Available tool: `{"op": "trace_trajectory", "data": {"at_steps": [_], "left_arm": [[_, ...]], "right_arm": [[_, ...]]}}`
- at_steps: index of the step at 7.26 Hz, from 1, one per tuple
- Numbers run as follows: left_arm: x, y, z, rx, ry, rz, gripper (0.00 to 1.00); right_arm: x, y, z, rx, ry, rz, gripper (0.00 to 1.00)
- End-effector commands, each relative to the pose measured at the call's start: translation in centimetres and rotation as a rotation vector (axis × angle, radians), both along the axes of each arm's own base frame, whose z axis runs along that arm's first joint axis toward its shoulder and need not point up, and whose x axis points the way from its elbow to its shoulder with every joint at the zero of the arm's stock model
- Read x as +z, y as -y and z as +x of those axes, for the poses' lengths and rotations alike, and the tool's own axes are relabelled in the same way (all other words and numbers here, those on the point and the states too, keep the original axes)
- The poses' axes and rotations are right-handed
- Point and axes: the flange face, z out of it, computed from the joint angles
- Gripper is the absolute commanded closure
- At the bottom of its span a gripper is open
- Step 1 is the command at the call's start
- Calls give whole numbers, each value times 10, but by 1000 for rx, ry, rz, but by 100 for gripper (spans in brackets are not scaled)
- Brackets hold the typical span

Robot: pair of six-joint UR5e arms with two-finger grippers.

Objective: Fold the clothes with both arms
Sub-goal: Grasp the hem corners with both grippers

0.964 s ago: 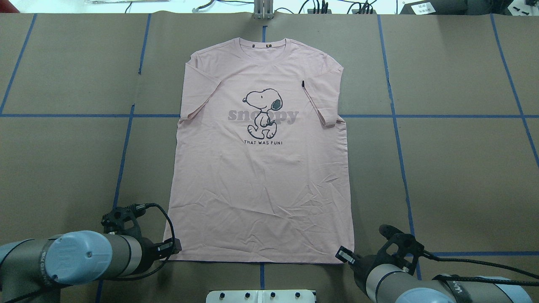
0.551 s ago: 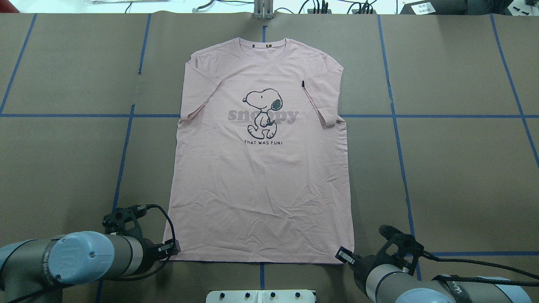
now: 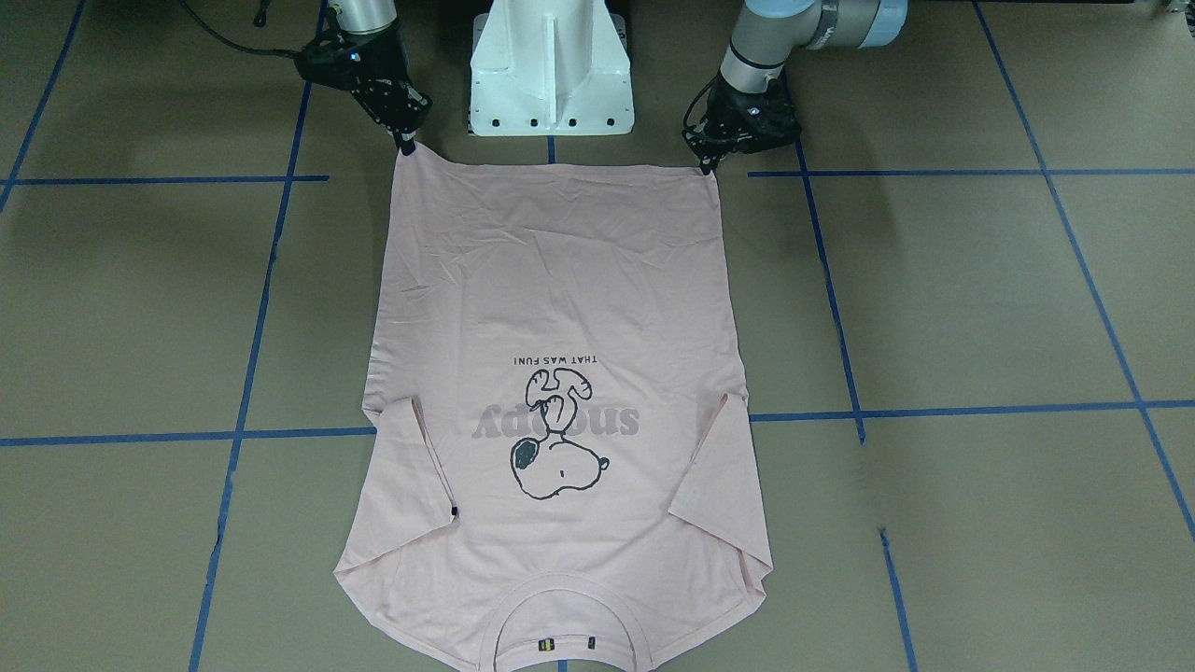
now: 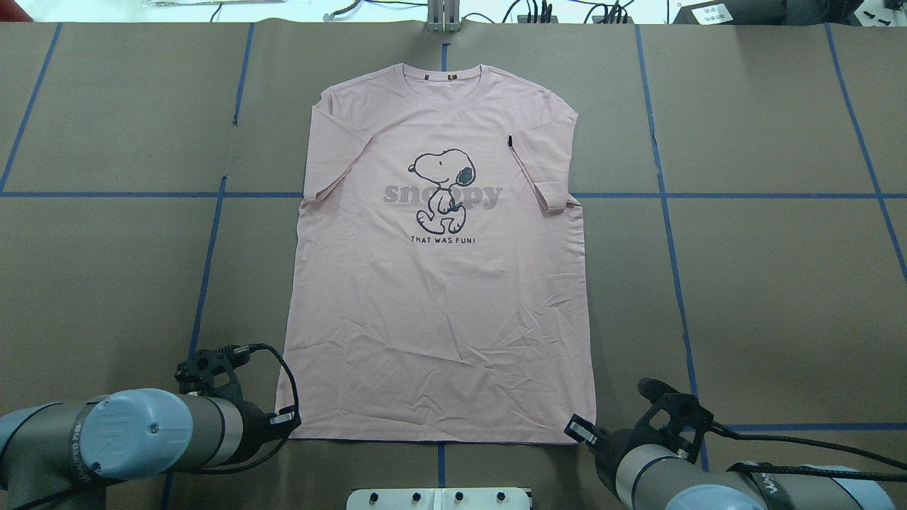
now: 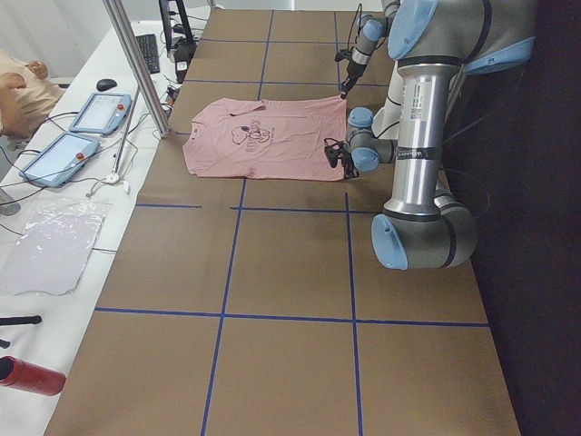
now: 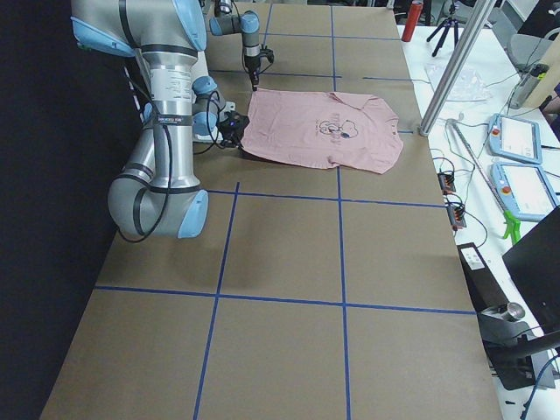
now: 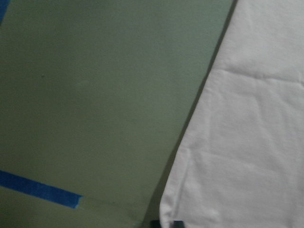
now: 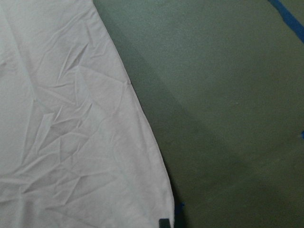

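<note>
The pale pink T-shirt [image 4: 439, 304] lies flat on the brown table, dog print and "snoopy" lettering up, collar at the far edge and hem towards me. It also shows in the front view [image 3: 560, 280]. My left gripper [image 4: 289, 419] is at the hem's left corner, shut on the fabric; in the front view it [image 3: 707, 166] is on the right. My right gripper [image 4: 584, 431] pinches the hem's right corner [image 3: 408, 147], which peaks up slightly. Each wrist view shows a dark fingertip on a shirt corner, in the left [image 7: 166, 223] and the right [image 8: 164, 222].
The white pedestal base [image 3: 551, 75] stands just behind the hem between the arms. Blue tape lines [image 4: 212, 234] cross the brown table. A metal post [image 4: 443, 18] stands beyond the collar. Tablets [image 5: 100, 113] and cables lie on a side table past the far edge.
My left gripper has shifted slightly towards me and in at the hem's left corner. The right gripper and the shirt have stayed put.
</note>
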Motion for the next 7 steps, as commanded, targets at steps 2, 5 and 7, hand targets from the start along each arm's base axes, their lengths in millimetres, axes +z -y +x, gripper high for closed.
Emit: {"op": "trace_trajectory", "data": {"at_steps": [2, 5, 7], "left_arm": [[-47, -8, -30, -9, -95, -50, 100], [-117, -30, -85, -7, -135, -92, 100], [-118, 50, -84, -125, -102, 15, 100]], "right_arm": [[1, -1, 32, -7, 0, -4, 100], [-36, 7, 111, -17, 76, -28, 100], [-49, 91, 107, -10, 62, 77, 100]]}}
